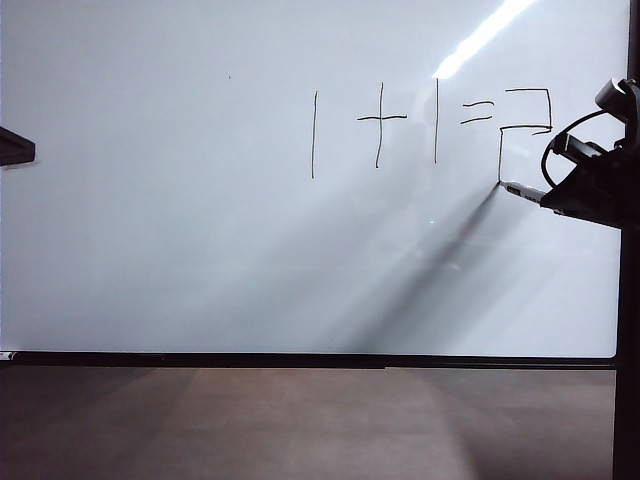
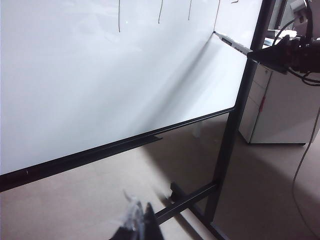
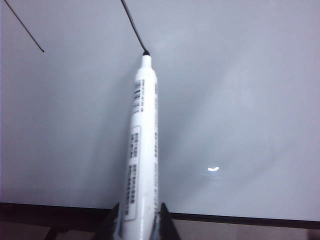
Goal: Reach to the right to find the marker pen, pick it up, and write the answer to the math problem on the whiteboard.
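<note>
The whiteboard (image 1: 200,250) bears the math problem (image 1: 378,120), one plus one equals, in thin black strokes. Right of it stands the answer (image 1: 548,110), an angular figure whose last stroke runs down to the pen's tip. My right gripper (image 1: 555,203) at the board's right edge is shut on the marker pen (image 1: 522,191). In the right wrist view the white marker pen (image 3: 142,150) sits between the two fingers of the right gripper (image 3: 141,227), its black tip touching the board at a stroke's end. My left gripper (image 2: 140,225) is held level in front of the board, shut and holding nothing.
The board's black stand (image 2: 235,130) has a foot bar on the floor. A white drawer cabinet (image 2: 280,110) stands behind the right arm. A dark end of the left arm (image 1: 15,147) pokes in at the exterior view's left edge. Glare (image 1: 485,35) streaks the board.
</note>
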Tool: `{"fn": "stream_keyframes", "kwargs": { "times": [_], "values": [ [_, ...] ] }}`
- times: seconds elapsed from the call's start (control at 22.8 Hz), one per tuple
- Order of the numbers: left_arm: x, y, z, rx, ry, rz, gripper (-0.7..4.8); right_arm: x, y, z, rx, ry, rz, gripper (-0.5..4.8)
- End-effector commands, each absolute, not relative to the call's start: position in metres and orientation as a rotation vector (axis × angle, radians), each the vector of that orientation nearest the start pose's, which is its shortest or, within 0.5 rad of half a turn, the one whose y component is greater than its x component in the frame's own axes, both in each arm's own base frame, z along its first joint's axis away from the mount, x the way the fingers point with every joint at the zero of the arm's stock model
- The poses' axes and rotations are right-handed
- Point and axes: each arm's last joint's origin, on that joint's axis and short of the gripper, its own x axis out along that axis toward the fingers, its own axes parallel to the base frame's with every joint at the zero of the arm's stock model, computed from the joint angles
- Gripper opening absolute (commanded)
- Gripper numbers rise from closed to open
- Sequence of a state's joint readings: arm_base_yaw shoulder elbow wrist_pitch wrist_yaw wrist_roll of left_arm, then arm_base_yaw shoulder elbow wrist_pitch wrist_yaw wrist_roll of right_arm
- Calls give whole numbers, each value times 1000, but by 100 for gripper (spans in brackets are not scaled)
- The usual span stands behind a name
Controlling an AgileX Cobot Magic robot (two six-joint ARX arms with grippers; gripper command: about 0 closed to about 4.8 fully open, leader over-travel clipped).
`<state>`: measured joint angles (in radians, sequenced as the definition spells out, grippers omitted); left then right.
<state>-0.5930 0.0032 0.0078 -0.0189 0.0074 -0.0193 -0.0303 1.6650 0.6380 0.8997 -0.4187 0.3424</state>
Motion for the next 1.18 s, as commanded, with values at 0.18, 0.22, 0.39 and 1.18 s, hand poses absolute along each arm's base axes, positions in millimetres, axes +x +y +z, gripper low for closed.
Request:
{"fn": "stream_keyframes", "kwargs": {
  "times": [0.18,0.22,0.39,1.18],
  "values": [
    [81,-55,165,-17,8,-599,-4,317,-4,180,358,153,333,-9],
    [81,-55,165,-17,7,-599,-4,316,-8,179,359,151,319,-9],
    [81,-55,165,-17,8,-599,-5,315,-28,179,363,139,283,-9],
    [81,-55,165,-17,8,-599,-5,271,-45,186,385,32,235,-9]
  ]
}}
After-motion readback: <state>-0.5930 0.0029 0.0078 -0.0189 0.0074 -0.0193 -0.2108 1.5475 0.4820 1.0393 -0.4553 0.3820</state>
